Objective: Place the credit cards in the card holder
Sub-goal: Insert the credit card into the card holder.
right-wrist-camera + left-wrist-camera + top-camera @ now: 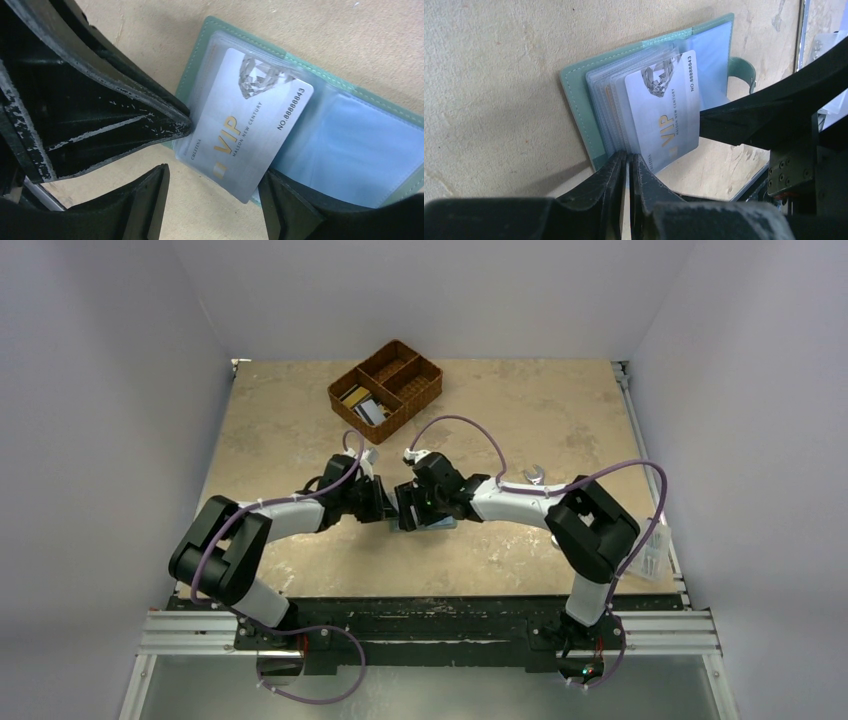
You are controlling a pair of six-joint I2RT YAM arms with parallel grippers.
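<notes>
The right gripper (214,187) stood open, its fingers either side of the near end of a silver card (250,125) and gripping nothing. The left gripper (628,161) was closed to a slit with its tips against the edge of the holder (574,95); whether it nipped a sleeve or only pressed down I could not tell. The card lay askew on the holder's clear sleeves (350,145), its far end seemingly tucked under one and its near end jutting past the holder's edge. That skew looked the likeliest trouble: pushed as it lay, a corner could catch the sleeve mouth and the card could buckle or ride over the top. With the right fingers loose around it, a nudge could also slide it out altogether. If the left tips slipped, the holder, lying open at the middle of the table (560,410), could skate or fold shut. Both wrists were pitched low, tips nearly meeting over the holder, the left arm reaching in from the left and the right arm from the right, elbows bent. More cards (360,402) lay in the basket (420,368) at the far side.
</notes>
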